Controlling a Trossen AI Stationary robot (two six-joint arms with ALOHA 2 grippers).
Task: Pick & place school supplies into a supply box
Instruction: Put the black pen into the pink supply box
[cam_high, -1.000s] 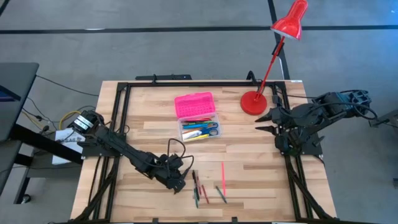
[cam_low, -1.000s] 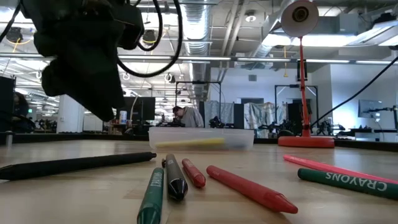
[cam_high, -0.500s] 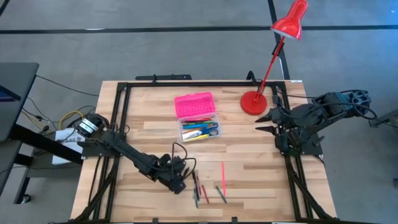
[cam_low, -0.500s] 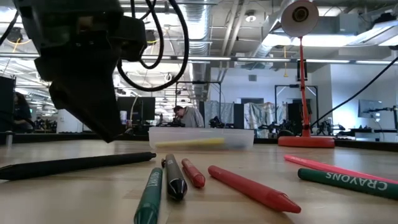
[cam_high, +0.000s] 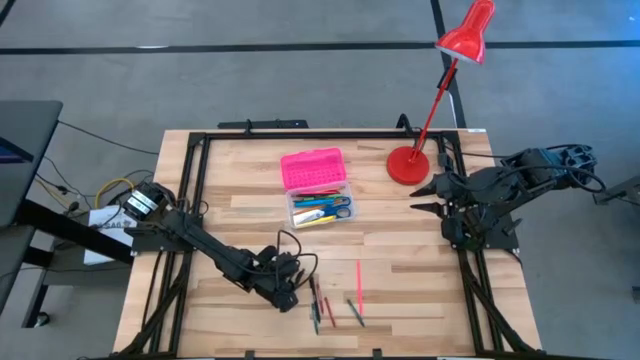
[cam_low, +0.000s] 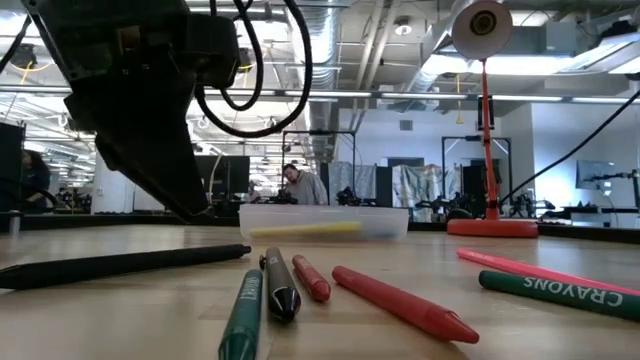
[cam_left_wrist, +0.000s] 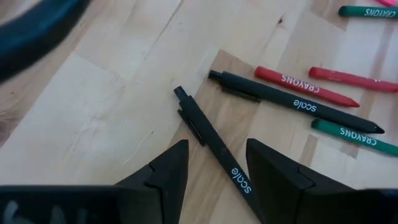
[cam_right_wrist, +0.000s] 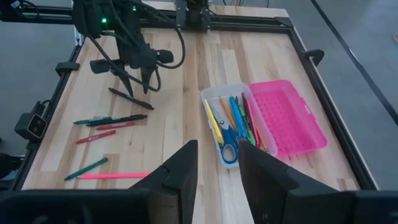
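Left gripper (cam_left_wrist: 214, 163) hangs low near the bench's (cam_high: 400, 255) front edge, jaws partly open, straddling a black pen (cam_left_wrist: 213, 142) without touching it. Bare wood lies open to its left. Loose beside it: a second black pen (cam_left_wrist: 292, 101), two red crayons (cam_left_wrist: 305, 86), two green crayons (cam_left_wrist: 354, 137), one pink pencil (cam_high: 358, 281). The box (cam_high: 319, 209), clear base with pink lid (cam_high: 313, 168) swung back, sits mid-bench holding scissors (cam_right_wrist: 229, 150) and pens. Right gripper (cam_high: 422, 197) waits beside the red lamp (cam_high: 409, 165), jaws partly apart, empty.
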